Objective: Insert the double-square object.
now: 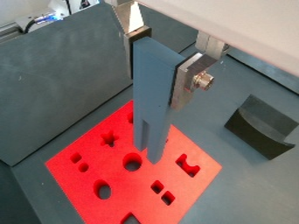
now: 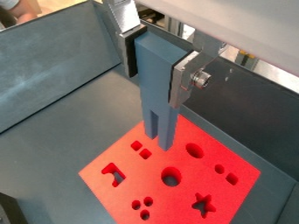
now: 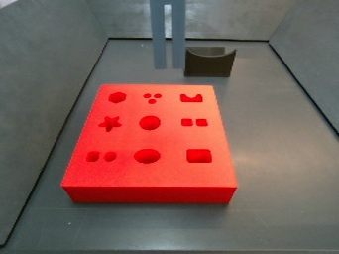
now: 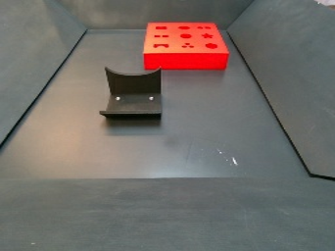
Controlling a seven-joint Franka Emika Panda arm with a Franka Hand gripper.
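My gripper (image 1: 163, 61) is shut on the double-square object (image 1: 152, 105), a tall grey-blue bar with two legs. The silver fingers (image 1: 193, 77) clamp its upper part. Both wrist views show this, with the gripper (image 2: 158, 63) on the bar (image 2: 158, 105). The bar hangs upright, legs down, above the flat red board (image 1: 105, 171) with shaped holes, and its lower end is off the board (image 2: 142, 168). In a side view the bar (image 3: 163, 35) hangs beyond the board's (image 3: 172, 141) far edge; the gripper is out of that view. The board also shows in a side view (image 4: 183, 59).
A squat dark grey block (image 3: 208, 62) with a curved notch stands on the floor next to the board, also in a wrist view (image 1: 263, 127) and a side view (image 4: 131, 95). Grey walls (image 1: 59, 79) enclose the floor.
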